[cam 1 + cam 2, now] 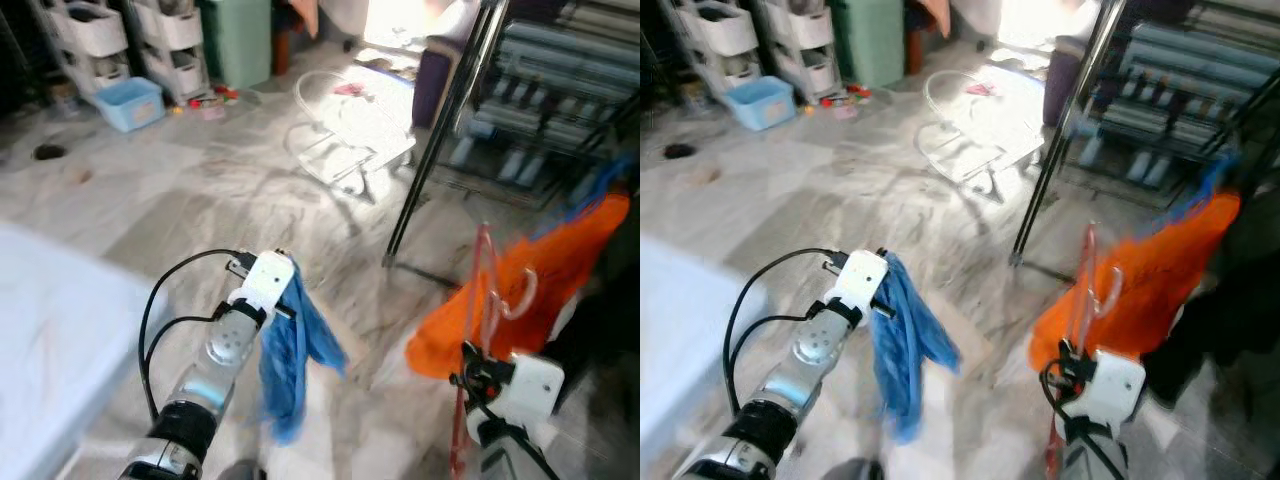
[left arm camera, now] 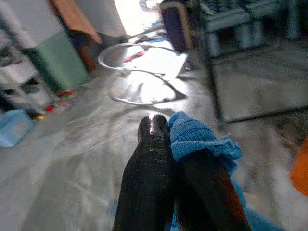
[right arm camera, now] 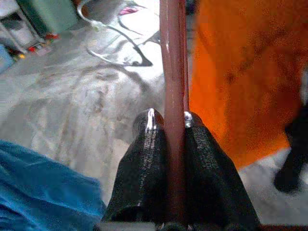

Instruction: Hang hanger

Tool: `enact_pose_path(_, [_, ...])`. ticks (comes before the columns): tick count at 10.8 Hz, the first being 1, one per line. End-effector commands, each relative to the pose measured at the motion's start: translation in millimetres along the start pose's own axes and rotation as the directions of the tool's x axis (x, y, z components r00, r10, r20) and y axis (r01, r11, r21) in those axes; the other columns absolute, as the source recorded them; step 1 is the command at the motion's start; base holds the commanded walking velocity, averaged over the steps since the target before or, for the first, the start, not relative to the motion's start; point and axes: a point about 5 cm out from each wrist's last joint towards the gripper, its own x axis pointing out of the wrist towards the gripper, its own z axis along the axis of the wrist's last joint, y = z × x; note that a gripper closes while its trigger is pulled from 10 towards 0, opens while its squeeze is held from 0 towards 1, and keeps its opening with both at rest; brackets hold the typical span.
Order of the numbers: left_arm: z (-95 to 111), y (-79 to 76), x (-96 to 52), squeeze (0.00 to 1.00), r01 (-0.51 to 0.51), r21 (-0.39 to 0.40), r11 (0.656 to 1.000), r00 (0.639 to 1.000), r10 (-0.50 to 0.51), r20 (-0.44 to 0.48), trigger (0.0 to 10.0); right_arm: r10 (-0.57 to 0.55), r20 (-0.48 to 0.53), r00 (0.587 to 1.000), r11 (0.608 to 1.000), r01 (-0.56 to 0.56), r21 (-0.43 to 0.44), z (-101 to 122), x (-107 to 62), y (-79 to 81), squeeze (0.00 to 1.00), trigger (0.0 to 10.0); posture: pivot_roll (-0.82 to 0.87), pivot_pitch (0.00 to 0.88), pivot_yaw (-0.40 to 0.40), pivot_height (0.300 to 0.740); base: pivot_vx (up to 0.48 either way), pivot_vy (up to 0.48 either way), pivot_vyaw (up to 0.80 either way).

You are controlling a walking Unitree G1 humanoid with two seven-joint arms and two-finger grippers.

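The right end effector has its two black fingers pinched on the thin red bar of a clothes hanger, which rises upright from the grip. An orange garment hangs behind that hanger, draped toward the right edge of the head views, just beside the dark metal clothes rack; a pale hook lies against the orange cloth. The hanger is in the air over the floor, near the rack's slanted leg, and not on any rail.

The left end effector is raised in front of the robot, its fingers pressed together on a blue cloth that hangs limp below the wrist.

The marbled floor carries a white wire frame in a bright patch of light, a pale blue bin and white drawer units along the far left edge, and a green cabinet beside them. A white surface sits at the near left.
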Motion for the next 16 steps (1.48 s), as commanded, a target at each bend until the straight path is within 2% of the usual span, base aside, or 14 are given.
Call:
enact_pose_path(1, [5.4,-2.8,2.2,0.0,0.008,0.004,1.0,1.0,-0.008,0.019,10.0,-0.024,0.001,1.0,1.0,0.024,0.003,0.1,-0.9,-4.1,0.0,10.0,0.08,0.087,-0.062,0.74,-0.274,0.0,0.0])
enact_pose_path(9, [1.0,-4.9,0.5,0.0,0.022,0.004,1.0,1.0,-0.022,-0.002,10.0,-0.027,-0.027,0.999,1.0,0.027,0.009,-3.1,-2.3,-3.9,0.0,10.0,0.07,0.096,-0.065,0.74,-0.279,0.0,0.0])
enact_pose_path(11, [0.4,-5.2,0.2,0.0,0.024,0.003,1.0,1.0,-0.024,-0.002,10.0,-0.023,-0.032,0.999,1.0,0.024,0.008,-3.8,-2.1,-3.2,0.0,10.0,0.07,0.098,-0.065,0.74,-0.285,0.0,-0.64])
enact_pose_path(12, [0.3,-5.1,0.1,0.0,0.027,0.006,1.0,1.0,-0.027,-0.002,10.0,-0.024,-0.031,0.999,1.0,0.024,0.008,-3.7,-1.4,-2.8,0.0,10.0,0.08,0.097,-0.065,0.74,0.0,0.0,-0.8])
enact_pose_path(16, [-0.4,-5.5,1.3,0.0,0.042,-0.029,0.999,0.999,-0.042,-0.014,10.0,-0.024,-0.028,0.999,1.0,0.024,0.004,-3.5,0.4,-2.6,0.0,10.0,0.08,0.096,-0.064,0.74,0.0,0.0,0.0])
